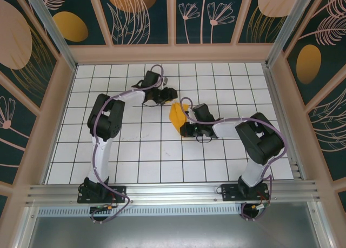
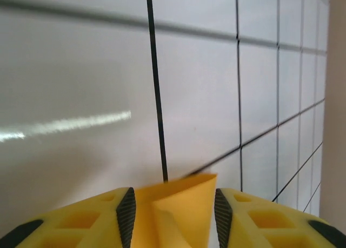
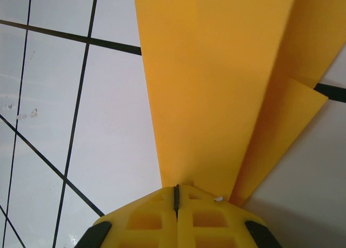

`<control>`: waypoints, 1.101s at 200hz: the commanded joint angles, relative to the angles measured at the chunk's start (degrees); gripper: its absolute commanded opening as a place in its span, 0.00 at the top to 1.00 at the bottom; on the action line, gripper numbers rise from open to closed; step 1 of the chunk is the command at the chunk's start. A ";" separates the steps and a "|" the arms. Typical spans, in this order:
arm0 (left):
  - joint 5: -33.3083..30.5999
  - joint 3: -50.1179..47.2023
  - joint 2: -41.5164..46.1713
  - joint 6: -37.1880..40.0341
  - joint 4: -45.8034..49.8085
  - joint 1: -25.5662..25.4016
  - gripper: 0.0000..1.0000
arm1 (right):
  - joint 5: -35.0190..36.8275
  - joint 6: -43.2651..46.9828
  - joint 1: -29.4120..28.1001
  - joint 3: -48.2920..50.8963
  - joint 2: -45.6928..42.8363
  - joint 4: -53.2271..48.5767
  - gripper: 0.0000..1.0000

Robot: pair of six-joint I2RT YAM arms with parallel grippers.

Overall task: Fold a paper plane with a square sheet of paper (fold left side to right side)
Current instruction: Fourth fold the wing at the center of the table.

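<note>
Right pincer is clamped on the paper sheet over the tabletop centre; left pincer stands part-open about a flap. Recommended: hold the right clamp firm and align left edge to right before creasing.

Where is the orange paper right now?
Overhead, the orange paper lies near the middle of the table, between both arms: pinched by the right end effector, with the left end effector at its far edge.

White desk with black grid lines, glossy top with a glare streak, folded orange-yellow paper near its centre, arm bases at near edge
</note>
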State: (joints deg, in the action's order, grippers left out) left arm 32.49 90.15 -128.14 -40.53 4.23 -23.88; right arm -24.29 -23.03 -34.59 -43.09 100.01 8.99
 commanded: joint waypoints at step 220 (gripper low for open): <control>-0.07 -30.17 18.19 -5.56 -18.50 -5.56 0.60 | -6.13 7.21 7.85 -14.41 2.40 -9.39 0.52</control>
State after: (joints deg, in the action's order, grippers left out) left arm 32.40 57.36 -107.70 -45.28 -12.49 -28.93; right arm -28.67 -16.47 -26.37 -53.76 99.46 -0.73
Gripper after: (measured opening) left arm 0.405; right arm 0.518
